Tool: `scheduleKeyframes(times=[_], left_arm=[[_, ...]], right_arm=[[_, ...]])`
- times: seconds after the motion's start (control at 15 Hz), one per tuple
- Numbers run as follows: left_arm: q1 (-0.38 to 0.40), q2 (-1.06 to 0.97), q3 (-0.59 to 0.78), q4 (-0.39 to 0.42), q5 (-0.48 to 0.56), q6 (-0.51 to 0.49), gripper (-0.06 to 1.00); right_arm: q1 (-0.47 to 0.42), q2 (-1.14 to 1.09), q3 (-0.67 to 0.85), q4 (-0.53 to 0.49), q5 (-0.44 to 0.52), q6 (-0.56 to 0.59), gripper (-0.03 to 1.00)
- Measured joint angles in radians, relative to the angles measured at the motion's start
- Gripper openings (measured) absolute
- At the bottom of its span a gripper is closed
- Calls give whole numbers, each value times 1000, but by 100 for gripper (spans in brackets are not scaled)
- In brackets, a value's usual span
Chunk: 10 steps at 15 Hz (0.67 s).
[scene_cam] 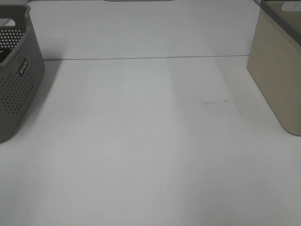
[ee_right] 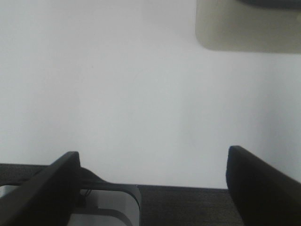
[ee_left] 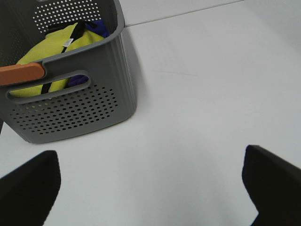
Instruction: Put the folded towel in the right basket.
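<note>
The gray basket [scene_cam: 19, 80] sits at the far left. Inside is a yellow cloth [ee_left: 61, 42], likely the towel, with a purple thing [ee_left: 99, 27] beside it. The left gripper [ee_left: 150, 183] is near that basket, spread wide apart and holding nothing. The right gripper [ee_right: 153, 183] is spread apart and empty too. The tan basket [scene_cam: 277, 70] stands far right. The left gripper could bump the basket wall, or grab the purple thing by mistake.

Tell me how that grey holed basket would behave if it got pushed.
The grey basket looks like rigid moulded plastic, so probably stiff. With holed walls and soft yellow cloth inside, likely light. On the smooth table it may slide easily.
</note>
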<state>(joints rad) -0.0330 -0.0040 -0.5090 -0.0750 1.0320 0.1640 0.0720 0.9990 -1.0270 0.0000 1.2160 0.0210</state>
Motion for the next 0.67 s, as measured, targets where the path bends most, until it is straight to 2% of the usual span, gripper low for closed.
scheduleKeyframes(times=[0.4, 0.67], left_arm=[[0, 0, 0, 0, 0, 0, 99], [0, 0, 0, 0, 0, 0, 99]], right_arm=[[0, -652, 454, 0, 10, 0, 78], [0, -976, 469, 26, -36, 0, 78]])
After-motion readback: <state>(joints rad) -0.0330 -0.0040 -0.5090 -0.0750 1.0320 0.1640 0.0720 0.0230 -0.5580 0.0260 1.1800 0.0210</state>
